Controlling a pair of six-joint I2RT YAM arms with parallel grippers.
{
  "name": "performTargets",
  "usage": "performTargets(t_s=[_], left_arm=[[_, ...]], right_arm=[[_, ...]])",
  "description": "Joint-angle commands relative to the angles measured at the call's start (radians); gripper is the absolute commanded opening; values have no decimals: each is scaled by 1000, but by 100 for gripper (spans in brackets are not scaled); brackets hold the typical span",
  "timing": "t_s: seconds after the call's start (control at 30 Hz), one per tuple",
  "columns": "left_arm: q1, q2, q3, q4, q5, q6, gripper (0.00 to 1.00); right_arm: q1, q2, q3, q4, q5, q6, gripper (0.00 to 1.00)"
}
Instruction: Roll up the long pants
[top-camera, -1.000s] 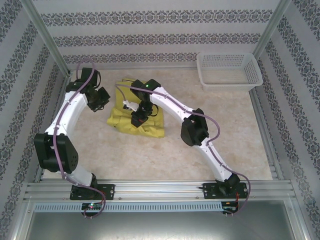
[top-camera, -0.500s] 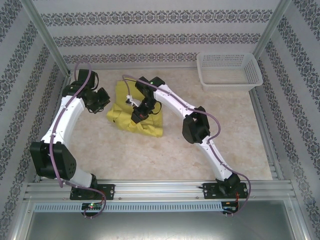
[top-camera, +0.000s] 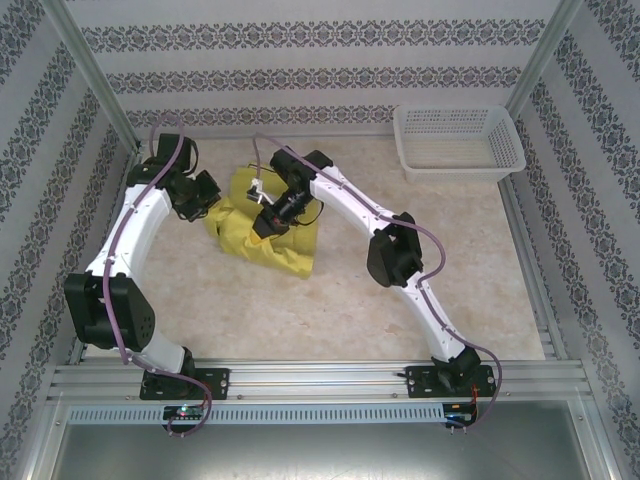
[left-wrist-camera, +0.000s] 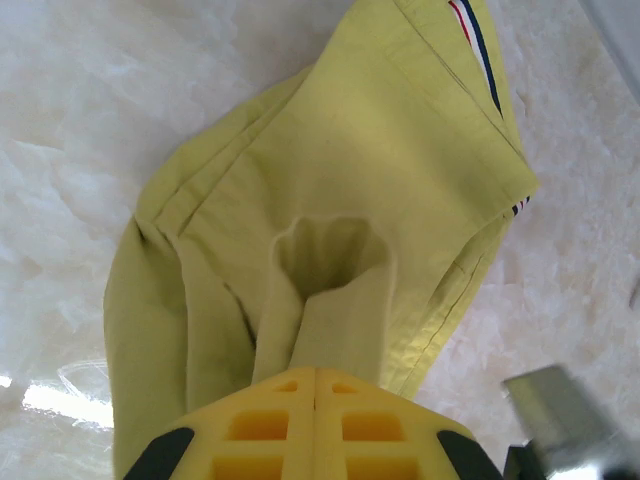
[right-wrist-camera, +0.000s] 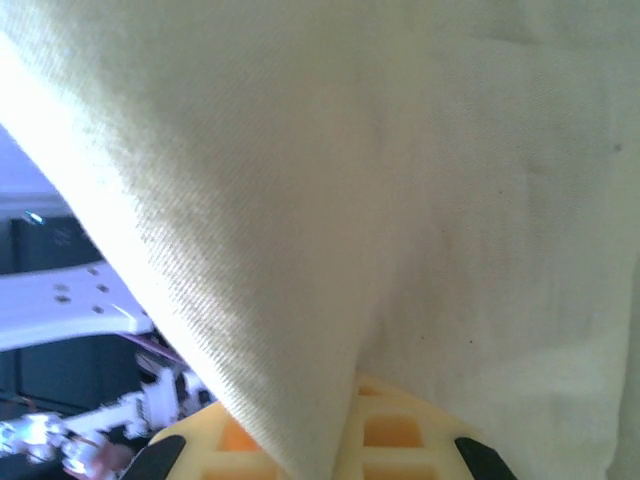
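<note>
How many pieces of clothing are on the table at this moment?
1: the long pants, bunched at the far left of the table, pinched by the left fingers and the right fingers. Something small could be hidden under the folds.

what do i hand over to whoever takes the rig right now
Left gripper: shut on a pinch of the pants.
Right gripper: shut on a fold of them, with cloth draped over it.
The pants lie bunched on the table, far left, between both grippers.
Done: cloth gathered into a loose heap.
Left: no tidy roll yet, so the rolling itself.
</note>
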Motion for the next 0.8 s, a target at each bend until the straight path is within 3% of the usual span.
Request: performTargets(t_s=[0.0,0.23,0.5,0.77], left_arm=[[4,11,22,-1,17,-11,0],[3,-13,21,-6,42,-14,0],[-36,-31,-36,59,89,-49,0],[-92,121,-94,215,97,-61,0]], right_arm=[[-72,61,27,213,-147,177,0],[-100,171,65,342,-158,305,0],[-75,196,13,229,-91,184,0],[-44,173,-10,100,18,60,0]])
